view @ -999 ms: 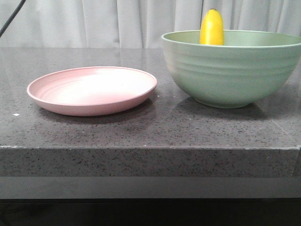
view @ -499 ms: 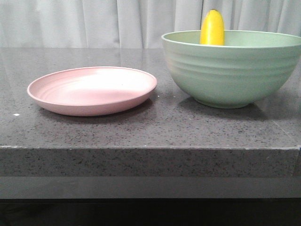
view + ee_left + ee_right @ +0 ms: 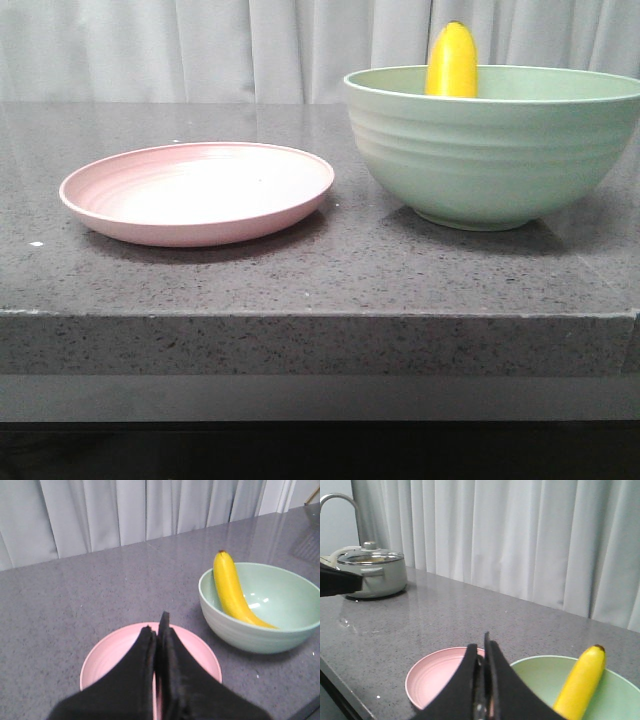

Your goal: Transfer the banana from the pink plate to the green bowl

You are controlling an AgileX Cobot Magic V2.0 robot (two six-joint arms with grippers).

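Banana in green bowl, well away from left tool.

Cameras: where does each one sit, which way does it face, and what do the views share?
Front: low at the counter edge, facing forward at the pink plate and green bowl; no robot parts show.
Left wrist: above the plate, looking down over the shut left pincer toward the bowl.
Right wrist: raised, facing the curtain and a lidded pot, shut right pincer in front.
All three share plate, bowl and the banana leaning inside it.
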